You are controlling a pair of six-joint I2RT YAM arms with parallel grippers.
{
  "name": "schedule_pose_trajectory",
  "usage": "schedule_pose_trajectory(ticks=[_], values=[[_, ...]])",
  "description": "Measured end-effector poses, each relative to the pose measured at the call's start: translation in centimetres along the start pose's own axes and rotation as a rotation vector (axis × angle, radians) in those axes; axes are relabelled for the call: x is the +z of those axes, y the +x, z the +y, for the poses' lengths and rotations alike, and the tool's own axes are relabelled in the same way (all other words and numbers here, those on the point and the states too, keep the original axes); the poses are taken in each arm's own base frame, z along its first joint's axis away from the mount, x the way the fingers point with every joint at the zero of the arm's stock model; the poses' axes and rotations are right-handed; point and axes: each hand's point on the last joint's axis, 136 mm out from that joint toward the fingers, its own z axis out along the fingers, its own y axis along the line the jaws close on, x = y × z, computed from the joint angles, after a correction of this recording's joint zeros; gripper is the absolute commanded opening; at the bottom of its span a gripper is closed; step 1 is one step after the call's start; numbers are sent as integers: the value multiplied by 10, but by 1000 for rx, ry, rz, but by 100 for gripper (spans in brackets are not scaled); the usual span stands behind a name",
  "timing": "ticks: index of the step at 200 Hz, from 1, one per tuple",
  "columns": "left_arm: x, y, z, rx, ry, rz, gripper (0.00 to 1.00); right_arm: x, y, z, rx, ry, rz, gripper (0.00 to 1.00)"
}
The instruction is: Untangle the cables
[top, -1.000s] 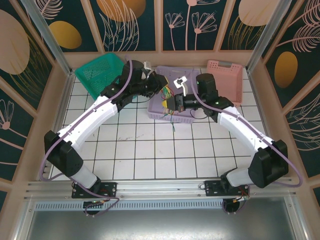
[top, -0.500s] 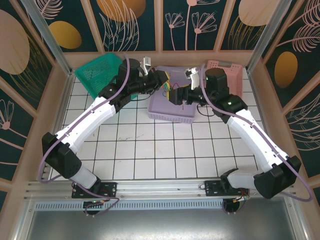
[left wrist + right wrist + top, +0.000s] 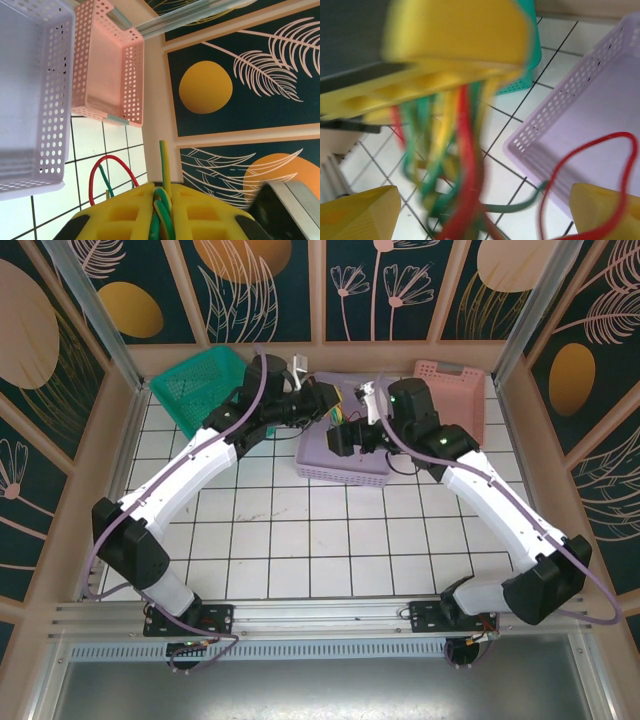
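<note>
Left tool (image 3: 162, 197): shut tight on the cables (image 3: 161, 215), with green and yellow strands pinched between its yellow pads. One yellow-green end sticks straight out past the tips.
Right tool (image 3: 480, 215): spread wide, one yellow fingertip (image 3: 360, 215) on each side of the hanging bundle. The blur hides whether either tip touches a strand.
Cables, place: held off the worktop (image 3: 300, 540) near the middle of its far edge, between the two tools and over the left end of the lavender basket (image 3: 340, 465).
Cables, look: in the right wrist view, red, green and yellow strands drop in a loose, blurred tangle from the left tool's pads.
Red cable (image 3: 590, 175): a separate open loop that hangs over the inside of the lavender basket. In the left wrist view it arches over the white tiles beside a green strand.
Pink basket (image 3: 450, 390): at the far edge, towards the right corner, just beside the lavender basket.
Green basket (image 3: 195, 385): at the far edge, towards the left corner, tilted.
</note>
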Motion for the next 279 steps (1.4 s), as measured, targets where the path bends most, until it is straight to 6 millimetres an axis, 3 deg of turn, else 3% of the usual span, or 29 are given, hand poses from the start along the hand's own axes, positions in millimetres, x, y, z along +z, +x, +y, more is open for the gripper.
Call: schedule_pose_trajectory(ticks=[19,34,51,71,99,172,207,261,279], values=[[0,0,-1,4,-4,6,0,0,-8,10,-107,53,-28,88],[1,2,-2,5,-5,11,0,-1,-16,8,-146,92,-46,77],[1,1,-2,5,-7,11,0,4,-25,2,-162,123,-54,58],[0,-1,-6,11,-5,3,0,16,-22,-2,-153,130,-30,41],[-3,-3,-11,22,-8,-3,0,20,-17,-1,-108,84,-13,0],[5,7,-10,44,-22,2,0,11,-5,11,297,-352,1,0],[8,15,1,37,-29,15,0,11,6,10,365,-351,35,0],[2,40,41,-28,-54,22,0,25,50,17,361,-273,150,0],[-12,49,60,-55,-103,17,0,35,68,29,306,-236,200,29]])
